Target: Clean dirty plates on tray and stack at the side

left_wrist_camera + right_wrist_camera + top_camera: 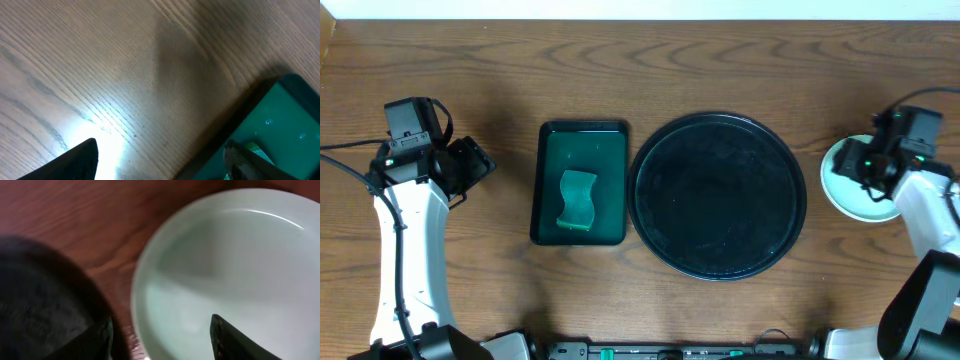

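The large round black tray [718,196] sits at centre right with nothing on it. White, mint-tinted plates [848,180] sit at the right of the tray; my right arm covers part of them and I cannot tell how many there are. In the right wrist view the top plate [230,265] looks clean, with no green smear. My right gripper [160,335] is open, its fingers straddling the plate's left rim. My left gripper [160,160] is open and empty above bare wood, left of the green tray.
A rectangular dark green tray [581,183] lies left of the black tray and holds a light green sponge [577,198]. Its corner shows in the left wrist view [280,125]. The black tray's edge shows dark at the left of the right wrist view [40,295].
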